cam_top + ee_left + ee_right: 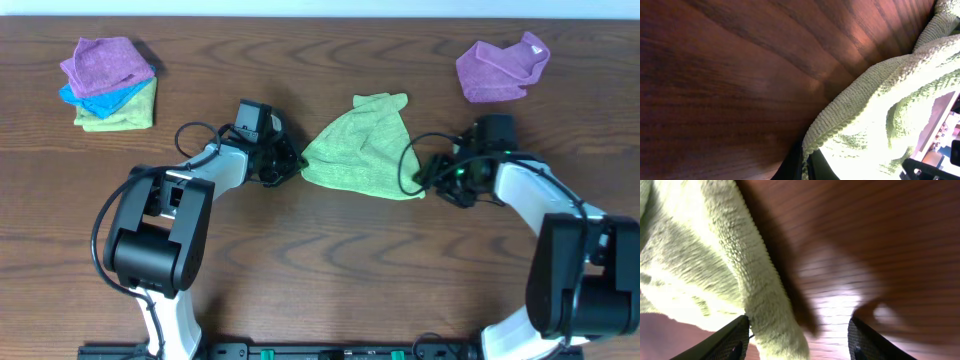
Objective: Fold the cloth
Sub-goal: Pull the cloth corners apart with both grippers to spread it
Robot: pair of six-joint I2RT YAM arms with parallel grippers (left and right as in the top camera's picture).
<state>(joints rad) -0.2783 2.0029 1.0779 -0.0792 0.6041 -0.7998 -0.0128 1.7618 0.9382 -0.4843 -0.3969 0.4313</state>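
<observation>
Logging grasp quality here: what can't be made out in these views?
1. Left tool grip: in the overhead view its own body covers the tips, and the left wrist view shows them closed at the cloth's edge, but not how much cloth is between them.
2. Green cloth lower layers: hidden under its top layer in every view.

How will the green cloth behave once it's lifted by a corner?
Probably floppy: the green cloth already lies bunched and creased. Its looped terry pile should grip rather than slip. Pushed, it would likely wrinkle, not slide whole.

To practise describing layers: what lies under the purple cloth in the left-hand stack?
Under the purple cloth a blue cloth shows, with a pale green cloth lowest, on the table. How far each extends underneath is covered.
</observation>
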